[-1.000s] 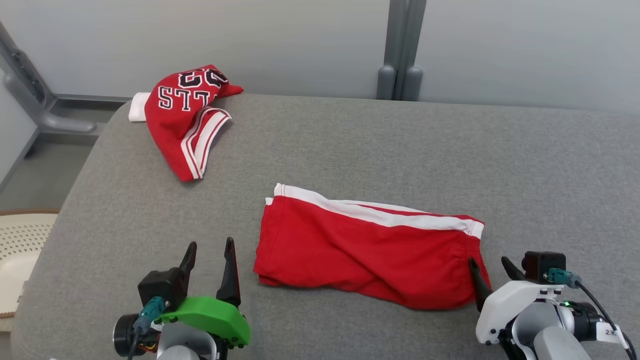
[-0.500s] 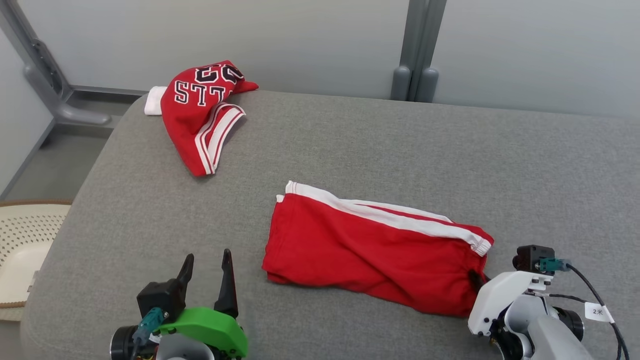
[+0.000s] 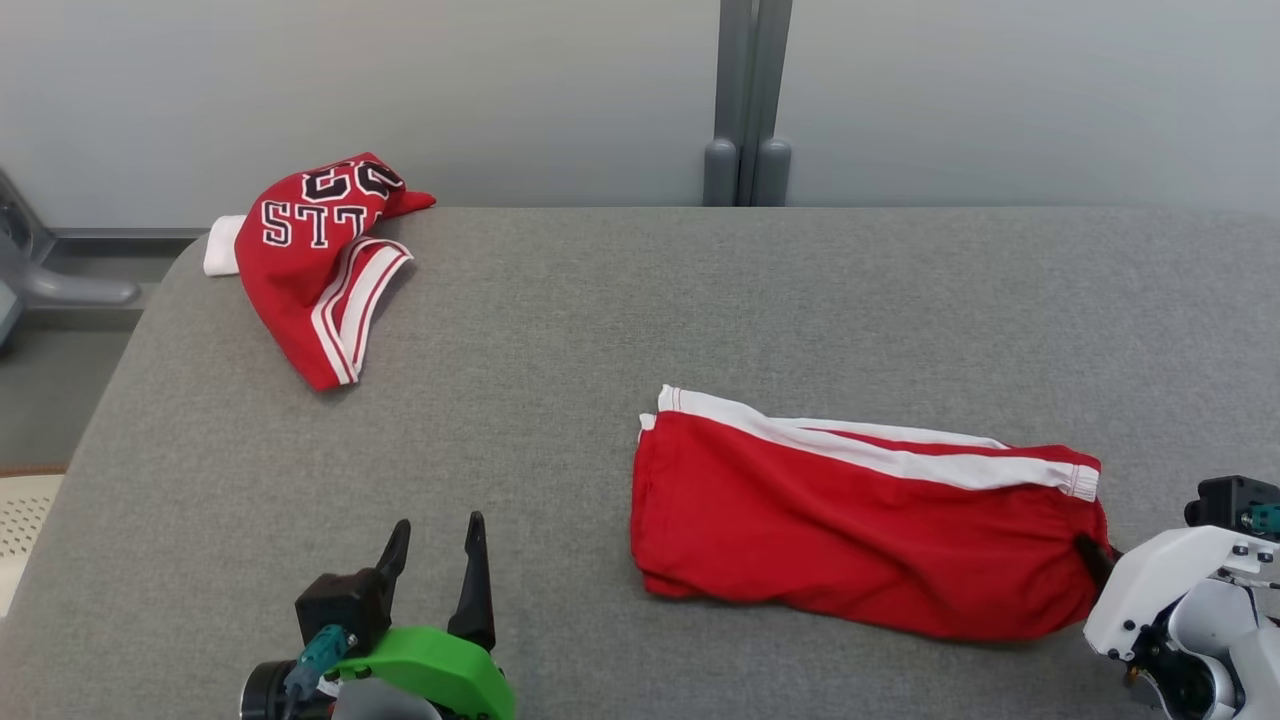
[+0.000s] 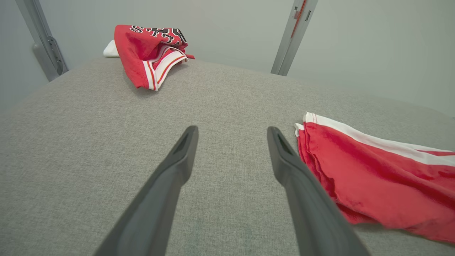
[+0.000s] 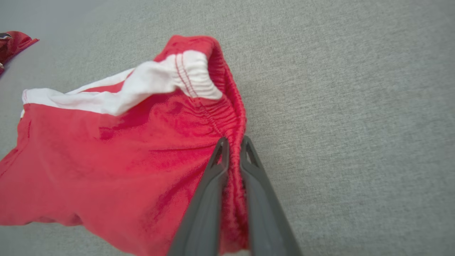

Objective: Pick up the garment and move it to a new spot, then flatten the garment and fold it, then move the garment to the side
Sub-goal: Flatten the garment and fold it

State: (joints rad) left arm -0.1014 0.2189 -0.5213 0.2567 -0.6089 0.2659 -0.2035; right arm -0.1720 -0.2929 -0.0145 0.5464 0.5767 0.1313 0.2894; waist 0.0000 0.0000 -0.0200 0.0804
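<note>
Nearest, my right pincer [image 5: 233,143]: clamped on the elastic waistband of the folded red cotton shorts with white side stripe [image 3: 860,530], lying near-right on the grey fabric tabletop [image 3: 640,300]. My left pincer [image 3: 437,527]: spread wide, near their hem. Farthest left: crumpled red lettered jersey [image 3: 310,250].

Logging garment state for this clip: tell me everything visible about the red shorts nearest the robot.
The red shorts look like soft knit fabric, with a white side stripe and a gathered elastic waistband. They lie folded and roughly flat, slightly wrinkled, on the grey padded surface, waistband toward the robot's right. The right hand is shut on the waistband edge; nothing else touches them.
</note>
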